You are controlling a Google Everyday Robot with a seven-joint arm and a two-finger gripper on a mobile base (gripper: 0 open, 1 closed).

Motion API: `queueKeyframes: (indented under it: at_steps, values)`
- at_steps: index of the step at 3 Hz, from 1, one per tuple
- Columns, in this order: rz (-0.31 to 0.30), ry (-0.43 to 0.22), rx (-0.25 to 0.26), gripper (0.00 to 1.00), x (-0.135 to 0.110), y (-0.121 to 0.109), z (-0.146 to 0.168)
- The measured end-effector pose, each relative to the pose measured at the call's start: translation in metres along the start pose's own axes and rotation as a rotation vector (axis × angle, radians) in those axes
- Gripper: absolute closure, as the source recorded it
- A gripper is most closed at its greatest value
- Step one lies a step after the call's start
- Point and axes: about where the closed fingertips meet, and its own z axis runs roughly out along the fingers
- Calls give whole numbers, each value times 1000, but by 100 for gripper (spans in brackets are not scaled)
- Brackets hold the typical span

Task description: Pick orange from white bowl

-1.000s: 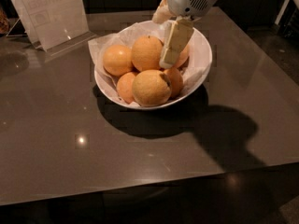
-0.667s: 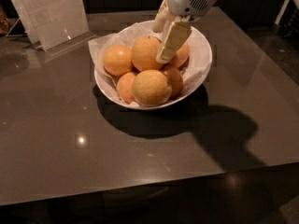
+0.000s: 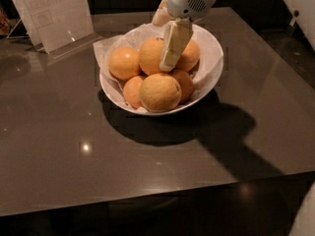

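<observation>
1. The large, round, deep-orange orange [image 3: 151,55] sits high in the middle of the pile, towards the back of the wide, shallow, glossy white bowl [image 3: 212,65]. It is round, with no long axis to speak of, and I cannot tell which way its stem end points.
2. The white, cream-fingered gripper [image 3: 166,43] reaches down from the top edge over the bowl. Its fingers are spread. The front finger [image 3: 174,43] hangs tilted against the orange's right flank, and the other shows only partly, behind the fruit.
3. A second orange [image 3: 191,57] presses in just right of that front finger. A third [image 3: 124,63] touches the target on the left.
4. A paler, equally large fruit [image 3: 160,92] lies in front, flanked by two smaller oranges.
5. Crinkled white paper [image 3: 106,50] lines the bowl.
6. On the dark grey glossy table [image 3: 74,156], a clear upright sign holder [image 3: 54,14] stands well apart, back left.
</observation>
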Motion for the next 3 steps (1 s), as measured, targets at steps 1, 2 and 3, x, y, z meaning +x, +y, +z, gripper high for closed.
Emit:
queueKeyframes:
  at_steps: [1,2,3]
  values:
    - [4,-6,-12,19,0,-3,8]
    - [14,-10,-30,21,3,-5,16]
    - [16,-14,-48,31,4,-8,24]
